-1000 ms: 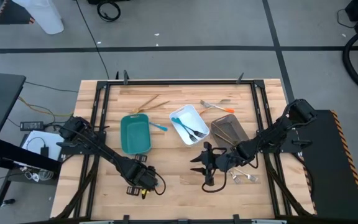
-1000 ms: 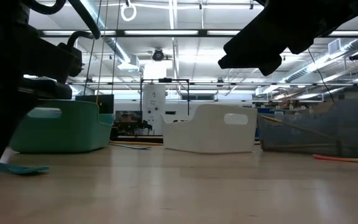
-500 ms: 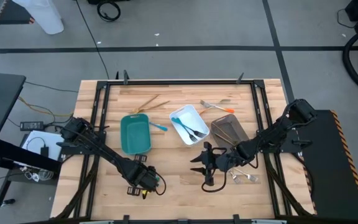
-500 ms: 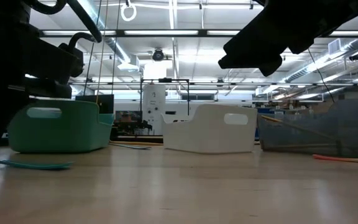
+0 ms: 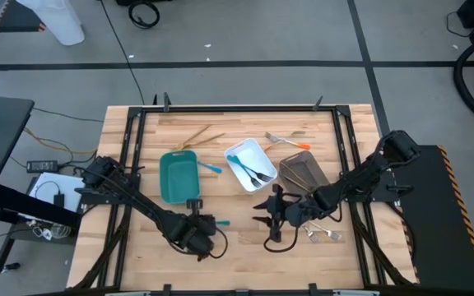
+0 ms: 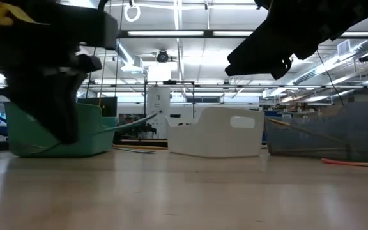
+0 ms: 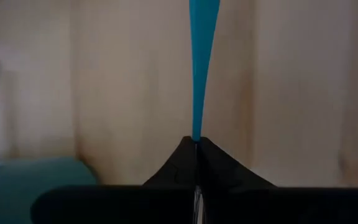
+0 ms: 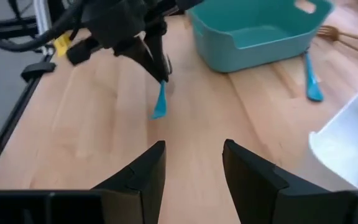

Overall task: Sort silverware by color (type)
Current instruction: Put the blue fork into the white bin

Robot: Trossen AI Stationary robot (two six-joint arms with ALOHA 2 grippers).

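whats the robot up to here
It is sorting silverware into trays by colour. The left gripper is shut on a blue-handled piece and holds it just off the wooden table, near the teal tray. The right gripper hangs open nearby, holding nothing. Two forks lie in the white tray, another blue piece lies beside the teal tray, and more pieces lie loose at the far side.

Both arms are dark and jointed, black cabling along them; the left gripper (image 5: 206,224) carries a yellow tag, with wedge-shaped black fingers (image 8: 157,62).
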